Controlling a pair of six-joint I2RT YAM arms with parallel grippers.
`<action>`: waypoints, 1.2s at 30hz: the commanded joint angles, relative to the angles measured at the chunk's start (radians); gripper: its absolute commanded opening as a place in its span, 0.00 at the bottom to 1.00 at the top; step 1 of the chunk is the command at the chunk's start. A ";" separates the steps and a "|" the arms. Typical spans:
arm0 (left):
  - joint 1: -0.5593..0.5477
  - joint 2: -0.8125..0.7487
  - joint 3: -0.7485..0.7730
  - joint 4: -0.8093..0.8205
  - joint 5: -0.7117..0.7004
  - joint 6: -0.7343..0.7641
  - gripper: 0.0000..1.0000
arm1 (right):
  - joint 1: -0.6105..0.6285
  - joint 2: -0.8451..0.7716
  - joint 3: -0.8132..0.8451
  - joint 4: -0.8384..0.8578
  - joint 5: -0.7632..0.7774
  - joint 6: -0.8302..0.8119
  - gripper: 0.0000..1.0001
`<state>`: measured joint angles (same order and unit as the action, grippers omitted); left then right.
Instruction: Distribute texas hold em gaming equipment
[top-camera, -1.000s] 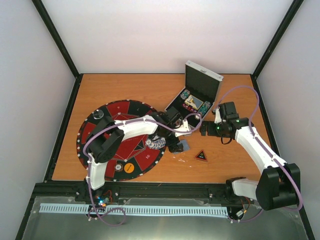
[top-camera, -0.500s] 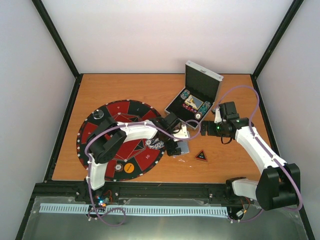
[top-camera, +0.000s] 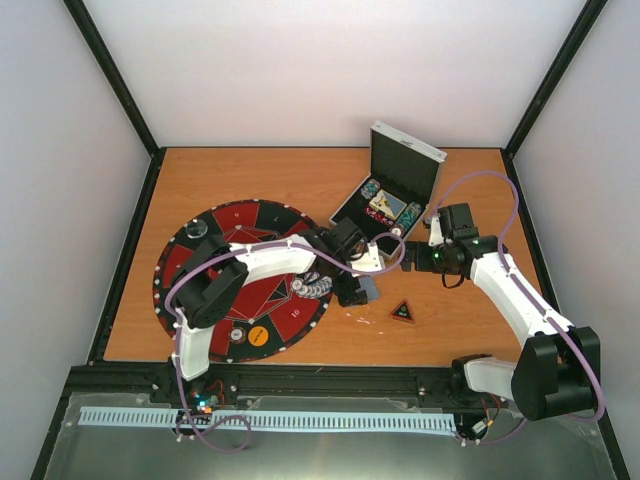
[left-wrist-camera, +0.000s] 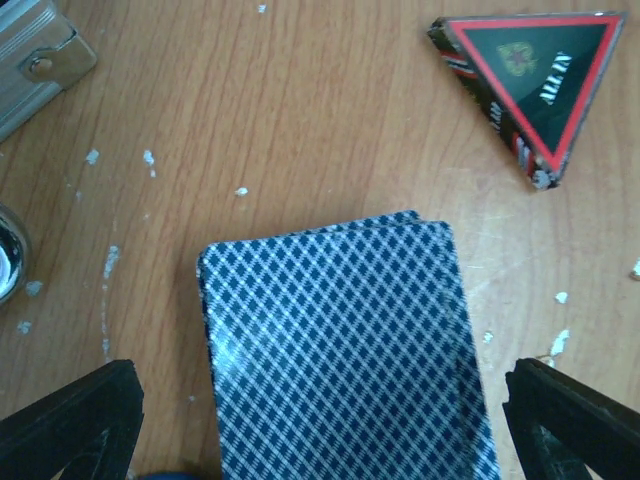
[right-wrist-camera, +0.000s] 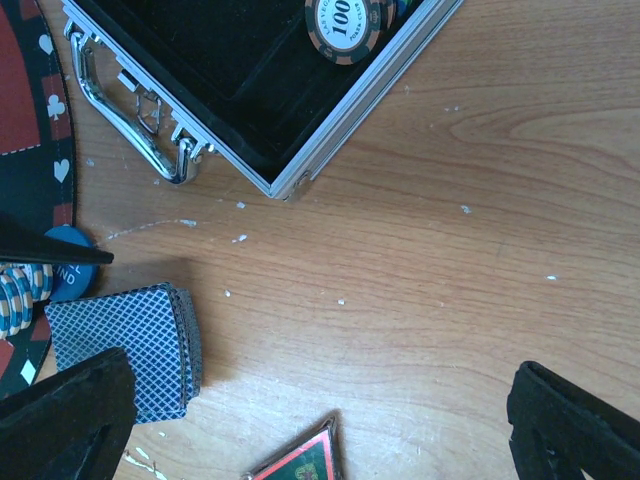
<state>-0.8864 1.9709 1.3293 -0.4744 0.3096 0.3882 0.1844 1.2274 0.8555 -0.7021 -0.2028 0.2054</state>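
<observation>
1. Your left gripper (left-wrist-camera: 320, 425) stands wide open with one finger on each side of the deck of playing cards (left-wrist-camera: 340, 340). Neither finger touches the deck, and nothing is held.
2. The deck lies face down on the wooden table (right-wrist-camera: 480, 250), its blue-grey diamond backs up and the top cards slightly skewed.
3. Your right gripper (right-wrist-camera: 320, 425) is also spread wide and empty. It hangs over bare wood just beside the deck.
4. The black-red triangle marker (left-wrist-camera: 530, 80) lies flat near the deck, apart from it.
5. The open aluminium case (right-wrist-camera: 390, 75) sits near the deck, with a "100" poker chip (right-wrist-camera: 343, 22) inside.
6. A blue disc (right-wrist-camera: 68, 272) and a stack of poker chips (right-wrist-camera: 18, 297) sit just beside the deck, at the edge of the mat (right-wrist-camera: 30, 110).
</observation>
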 joint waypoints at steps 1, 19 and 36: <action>-0.030 -0.053 0.012 -0.048 0.039 0.013 1.00 | -0.008 -0.010 -0.014 0.010 -0.014 -0.008 1.00; -0.045 -0.011 -0.051 0.055 -0.126 0.003 1.00 | -0.008 -0.040 -0.040 0.010 -0.032 -0.003 1.00; -0.045 0.002 -0.092 0.038 -0.014 0.064 0.79 | -0.008 -0.043 -0.038 0.022 -0.063 -0.013 1.00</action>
<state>-0.9245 1.9778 1.2541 -0.4267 0.2428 0.4149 0.1837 1.2030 0.8253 -0.6991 -0.2424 0.2050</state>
